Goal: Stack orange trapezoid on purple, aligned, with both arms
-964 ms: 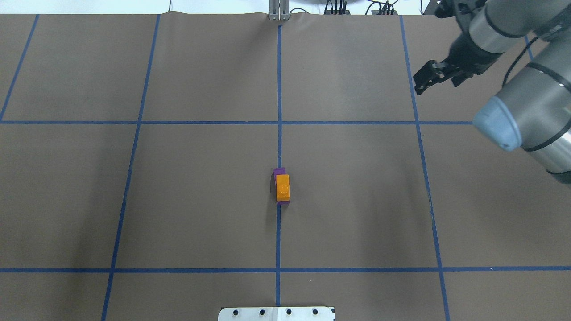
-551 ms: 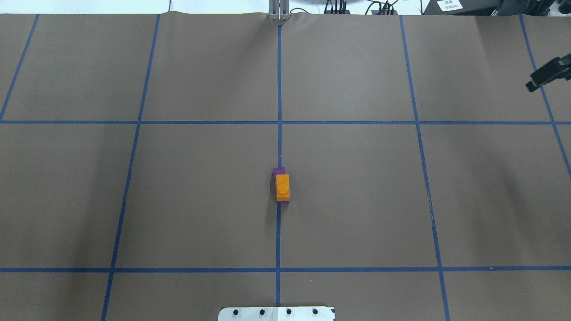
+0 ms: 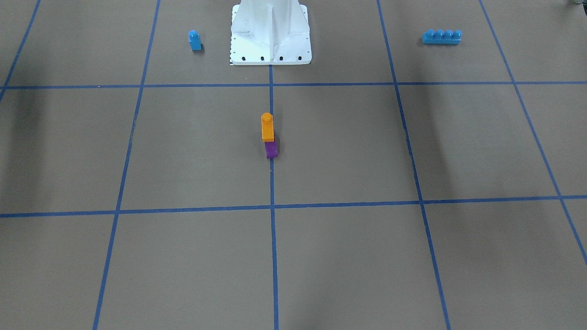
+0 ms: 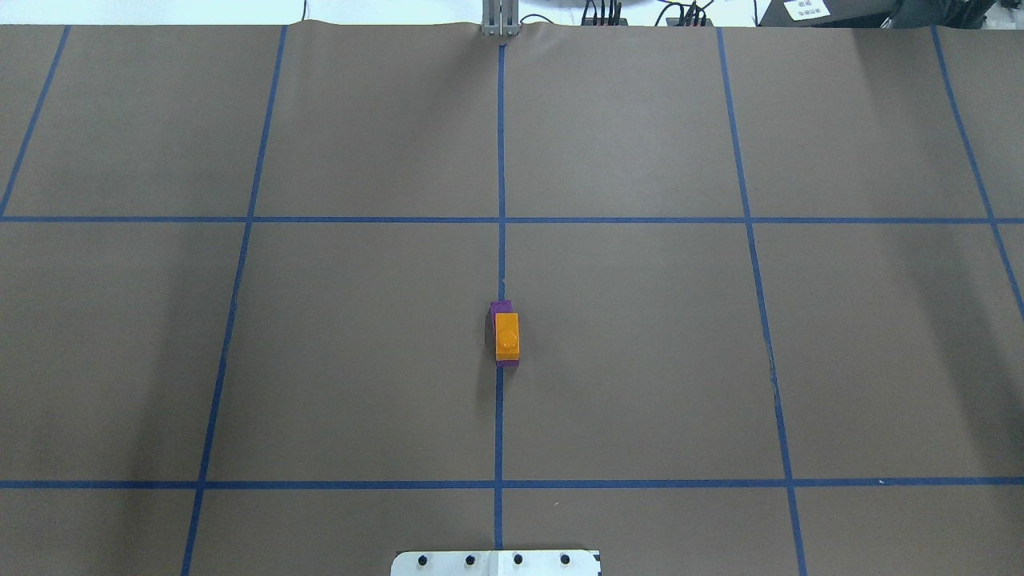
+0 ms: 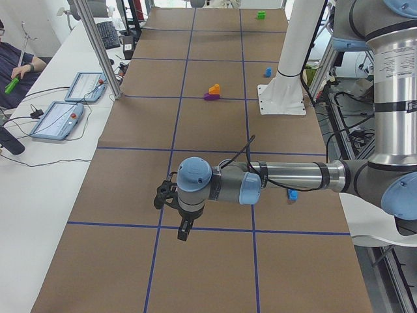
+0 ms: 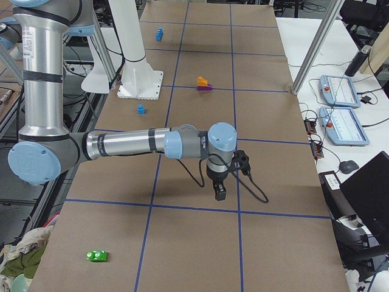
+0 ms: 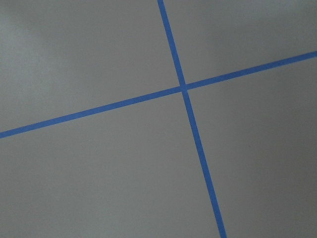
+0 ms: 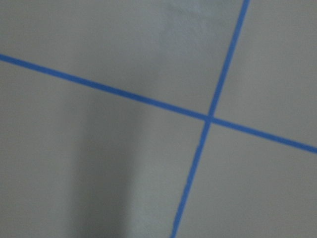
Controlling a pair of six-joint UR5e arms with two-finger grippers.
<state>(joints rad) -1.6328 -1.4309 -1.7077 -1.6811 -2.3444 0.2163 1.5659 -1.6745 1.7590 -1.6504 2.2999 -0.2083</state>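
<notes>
Orange trapezoid [image 4: 506, 336] sits on purple [image 4: 501, 306] at centre of table [image 4: 640, 360], on the mid tape line [image 4: 500, 160]; purple peeks out at the far & near ends. Left gripper [image 5: 185, 229] & right gripper [image 6: 220, 193] hang well apart from the stack, pointing down. Spread or pressed together: can't tell.

The orange trapezoid [image 3: 267, 127] is glossy orange and the purple block [image 3: 271, 150] dark purple. The table cover [image 4: 640, 320] is plain brown, gridded with blue tape lines [image 4: 501, 160]. The pedestal base [image 3: 270, 32] is white. The single-stud block [image 3: 195, 40] and four-stud brick [image 3: 441, 36] are bright blue. The left arm [image 5: 293, 175] and right arm [image 6: 127, 143] are grey with light-blue caps.
</notes>
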